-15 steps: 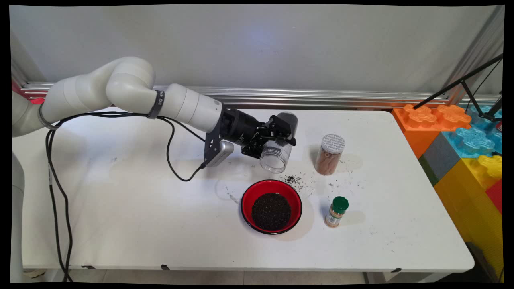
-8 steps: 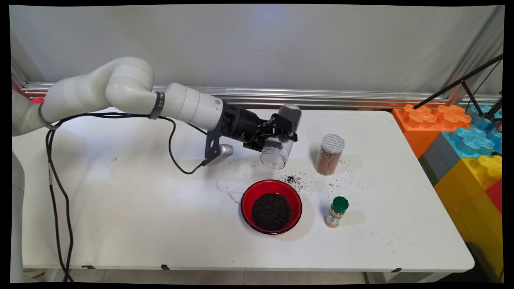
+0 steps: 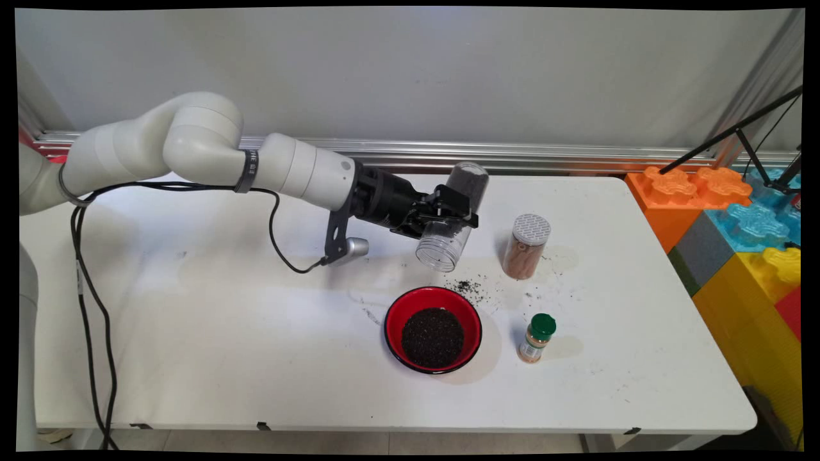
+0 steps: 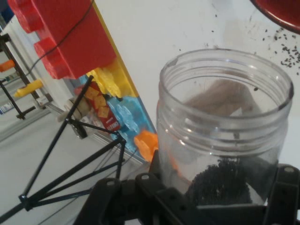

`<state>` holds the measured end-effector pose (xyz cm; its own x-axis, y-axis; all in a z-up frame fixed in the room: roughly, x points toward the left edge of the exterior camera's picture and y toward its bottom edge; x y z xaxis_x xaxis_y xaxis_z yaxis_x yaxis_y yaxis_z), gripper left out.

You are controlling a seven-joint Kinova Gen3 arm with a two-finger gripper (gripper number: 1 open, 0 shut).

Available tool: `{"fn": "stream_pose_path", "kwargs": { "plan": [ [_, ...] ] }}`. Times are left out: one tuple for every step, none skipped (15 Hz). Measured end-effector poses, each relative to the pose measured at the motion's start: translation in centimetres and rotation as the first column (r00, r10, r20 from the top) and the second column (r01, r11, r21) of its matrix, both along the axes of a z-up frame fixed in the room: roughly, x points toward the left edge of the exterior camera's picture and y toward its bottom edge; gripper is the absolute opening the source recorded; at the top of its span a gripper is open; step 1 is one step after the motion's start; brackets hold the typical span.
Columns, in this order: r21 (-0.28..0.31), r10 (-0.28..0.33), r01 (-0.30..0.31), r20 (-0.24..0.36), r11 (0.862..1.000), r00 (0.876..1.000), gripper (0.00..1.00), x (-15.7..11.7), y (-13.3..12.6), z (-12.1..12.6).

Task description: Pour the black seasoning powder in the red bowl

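Your gripper (image 3: 448, 214) grips a tilted jar (image 3: 450, 221) above the tabletop (image 3: 211, 333), behind the bowl (image 3: 433, 330).

Arm (image 3: 192, 137): glossy white rounded links, entering from the frame's left, one grey band (image 3: 245, 171) with pale lettering near the wrist. Wrist section (image 3: 384, 200): black cylinder. Gripper (image 3: 453, 210): black two-finger linkage with visible pivot screws. Silver camera module (image 3: 355, 246) on black bracket. Black cables (image 3: 90, 307) hanging at left.
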<state>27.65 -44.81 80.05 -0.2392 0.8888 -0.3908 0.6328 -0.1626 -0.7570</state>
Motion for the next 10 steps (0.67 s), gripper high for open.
{"fn": "stream_pose_path", "kwargs": {
  "plan": [
    [-0.007,-0.006,0.006,0.002,1.000,1.000,0.00,0.0,0.1,0.1],
    [-0.018,-0.016,0.016,0.004,1.000,1.000,0.00,-0.1,0.2,0.1],
    [-0.030,-0.027,0.027,0.007,0.999,1.000,0.00,-0.3,0.4,0.2],
    [-0.040,-0.035,0.036,0.009,0.999,0.999,0.00,-0.3,0.6,0.3],
    [-0.051,-0.046,0.046,0.012,0.998,0.999,0.00,-0.4,0.7,0.4],
    [-0.063,-0.055,0.056,0.014,0.996,0.998,0.00,-0.5,0.9,0.5],
    [-0.072,-0.063,0.064,0.016,0.995,0.998,0.00,-0.6,1.0,0.5],
    [-0.083,-0.073,0.074,0.017,0.994,0.997,0.00,-0.7,1.2,0.6],
    [-0.093,-0.080,0.082,0.019,0.992,0.997,0.00,-0.8,1.3,0.7],
    [-0.105,-0.089,0.091,0.021,0.990,0.996,0.00,-0.9,1.5,0.8]
  ]
}}
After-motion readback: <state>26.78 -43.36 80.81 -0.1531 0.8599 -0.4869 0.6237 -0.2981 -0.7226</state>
